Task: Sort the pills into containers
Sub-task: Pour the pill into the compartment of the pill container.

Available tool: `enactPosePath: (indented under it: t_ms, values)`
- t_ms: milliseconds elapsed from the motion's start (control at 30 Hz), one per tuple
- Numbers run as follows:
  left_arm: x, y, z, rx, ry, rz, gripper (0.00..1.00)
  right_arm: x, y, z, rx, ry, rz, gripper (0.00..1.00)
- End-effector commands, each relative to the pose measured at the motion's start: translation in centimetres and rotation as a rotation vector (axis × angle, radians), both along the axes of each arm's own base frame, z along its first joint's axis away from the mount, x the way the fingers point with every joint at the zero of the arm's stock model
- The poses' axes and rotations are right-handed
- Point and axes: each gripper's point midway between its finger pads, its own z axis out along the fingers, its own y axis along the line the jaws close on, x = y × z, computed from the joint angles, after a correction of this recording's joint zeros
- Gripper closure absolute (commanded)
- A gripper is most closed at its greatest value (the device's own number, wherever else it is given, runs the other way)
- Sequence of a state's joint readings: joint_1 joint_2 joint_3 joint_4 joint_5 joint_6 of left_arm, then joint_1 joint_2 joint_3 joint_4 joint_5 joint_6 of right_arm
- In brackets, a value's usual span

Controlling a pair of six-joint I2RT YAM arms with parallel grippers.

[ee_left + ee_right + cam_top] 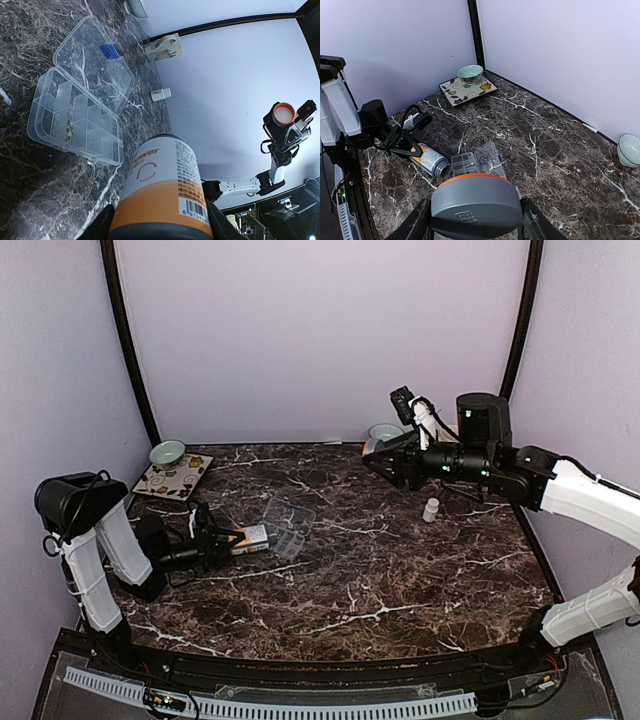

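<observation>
The clear organizer box (290, 540) lies open on the marble table, its lid (95, 62) folded back. Pale specks (67, 131) sit in one compartment; too small to tell whether they are pills. My left gripper (225, 540) is shut on an orange-and-white pill bottle (165, 190), which lies nearly level with its uncapped mouth (439, 170) beside the box (465, 164). My right gripper (385, 455) hangs high over the back right, shut on the bottle's grey, orange-rimmed cap (476, 202).
A small white vial (431, 508) stands under the right arm. A pale green bowl (167, 451) and a patterned square plate (173, 477) are at the back left. Another bowl (385, 430) sits by the back wall. A blue tag (109, 51) is on the lid.
</observation>
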State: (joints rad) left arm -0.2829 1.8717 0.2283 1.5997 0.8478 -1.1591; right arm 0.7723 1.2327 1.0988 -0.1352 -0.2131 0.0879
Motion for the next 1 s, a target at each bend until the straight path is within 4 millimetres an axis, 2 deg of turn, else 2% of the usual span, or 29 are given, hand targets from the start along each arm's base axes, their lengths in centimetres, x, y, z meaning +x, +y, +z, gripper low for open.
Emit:
enactPosePath:
  t_ms: [0, 967]
  values:
    - [0.3, 0.0, 2.2, -0.017, -0.136, -0.006, 1.00, -0.4, 0.4, 1.5, 0.044, -0.033, 0.016, 0.65]
    - [1.2, -0.4, 0.6, 0.073, -0.107, -0.038, 1.00, -0.2, 0.4, 1.2, 0.038, -0.034, 0.012, 0.65]
